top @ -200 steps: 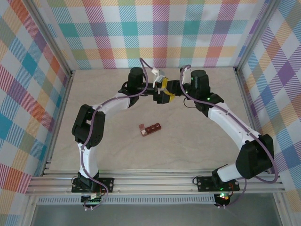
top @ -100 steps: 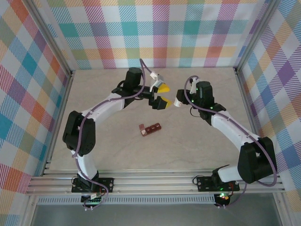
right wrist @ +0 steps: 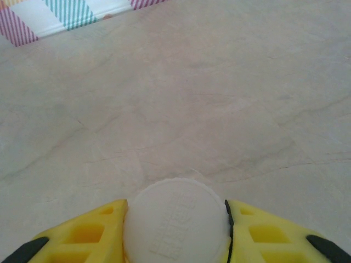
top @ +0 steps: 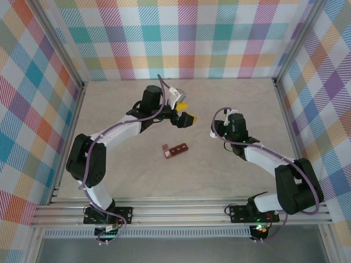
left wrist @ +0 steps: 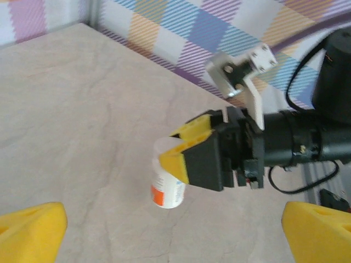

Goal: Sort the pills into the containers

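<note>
Inside right hand (right wrist: 175, 212) — white bottle (left wrist: 167, 193), snug

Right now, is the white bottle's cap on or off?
On: a white embossed cap tops the bottle held in the right gripper.

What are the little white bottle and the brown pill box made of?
The white bottle is probably plastic, matte, with raised lettering molded into its cap and an orange label. The pill box is likely plastic too, dark red-brown; too small to tell its finish.
</note>
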Tool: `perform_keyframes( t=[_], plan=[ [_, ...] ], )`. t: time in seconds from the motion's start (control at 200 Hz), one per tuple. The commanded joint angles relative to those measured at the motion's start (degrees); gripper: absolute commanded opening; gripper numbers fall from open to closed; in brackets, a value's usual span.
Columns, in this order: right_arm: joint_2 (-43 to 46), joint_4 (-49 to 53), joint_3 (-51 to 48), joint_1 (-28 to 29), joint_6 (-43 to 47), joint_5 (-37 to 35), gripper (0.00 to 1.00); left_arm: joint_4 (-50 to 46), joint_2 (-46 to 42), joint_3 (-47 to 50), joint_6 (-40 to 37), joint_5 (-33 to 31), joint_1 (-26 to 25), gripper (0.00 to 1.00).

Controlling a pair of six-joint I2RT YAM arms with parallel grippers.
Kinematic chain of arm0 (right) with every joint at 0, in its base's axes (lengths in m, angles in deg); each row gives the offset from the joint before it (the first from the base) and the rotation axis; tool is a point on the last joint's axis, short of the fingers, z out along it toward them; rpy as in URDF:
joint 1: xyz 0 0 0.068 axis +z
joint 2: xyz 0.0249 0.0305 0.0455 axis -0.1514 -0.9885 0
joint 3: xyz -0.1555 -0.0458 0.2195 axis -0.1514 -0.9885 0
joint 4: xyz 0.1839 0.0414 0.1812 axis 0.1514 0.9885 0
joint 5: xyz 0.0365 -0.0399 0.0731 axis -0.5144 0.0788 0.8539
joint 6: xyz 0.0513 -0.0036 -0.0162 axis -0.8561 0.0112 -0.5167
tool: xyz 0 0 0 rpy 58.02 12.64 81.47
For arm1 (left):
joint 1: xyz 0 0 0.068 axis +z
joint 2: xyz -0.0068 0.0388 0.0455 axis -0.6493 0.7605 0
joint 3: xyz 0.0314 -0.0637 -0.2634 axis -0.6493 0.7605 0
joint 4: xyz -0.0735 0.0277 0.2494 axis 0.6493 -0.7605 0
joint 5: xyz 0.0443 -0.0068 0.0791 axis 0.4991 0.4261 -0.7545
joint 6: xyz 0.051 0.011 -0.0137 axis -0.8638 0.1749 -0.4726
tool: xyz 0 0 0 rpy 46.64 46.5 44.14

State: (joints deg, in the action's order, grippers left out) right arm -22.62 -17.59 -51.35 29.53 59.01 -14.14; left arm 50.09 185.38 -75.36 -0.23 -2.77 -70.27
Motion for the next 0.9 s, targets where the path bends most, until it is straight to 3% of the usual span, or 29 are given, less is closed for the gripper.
perform_keyframes(
  t=[0.0,0.21,0.445,0.655,0.895],
  plan=[
    [-1.94,-8.71,-1.66,2.15,1.35,-4.56,0.26,2.69,-4.01,1.26,3.33,-6.98,0.69,1.0],
    [-6.71,-15.12,-4.6,6.79,2.18,-12.77,0.26,2.99,-6.54,3.81,5.36,-18.45,1.52,1.0],
    [-10.04,-23.19,-8.66,9.8,1.62,-16.91,0.3,3.19,-7.94,5.39,6.23,-22.44,2.54,1.0],
    [-9.74,-23.77,-10.21,10.63,0.67,-17.72,0.54,3.64,-9.11,7.16,7.41,-24.28,3.15,1.0],
    [-4.64,-19.78,-9.26,10.75,1.58,-16.61,0.73,4.25,-9.4,8.21,9.6,-25.84,3.92,1.0]
  ],
)
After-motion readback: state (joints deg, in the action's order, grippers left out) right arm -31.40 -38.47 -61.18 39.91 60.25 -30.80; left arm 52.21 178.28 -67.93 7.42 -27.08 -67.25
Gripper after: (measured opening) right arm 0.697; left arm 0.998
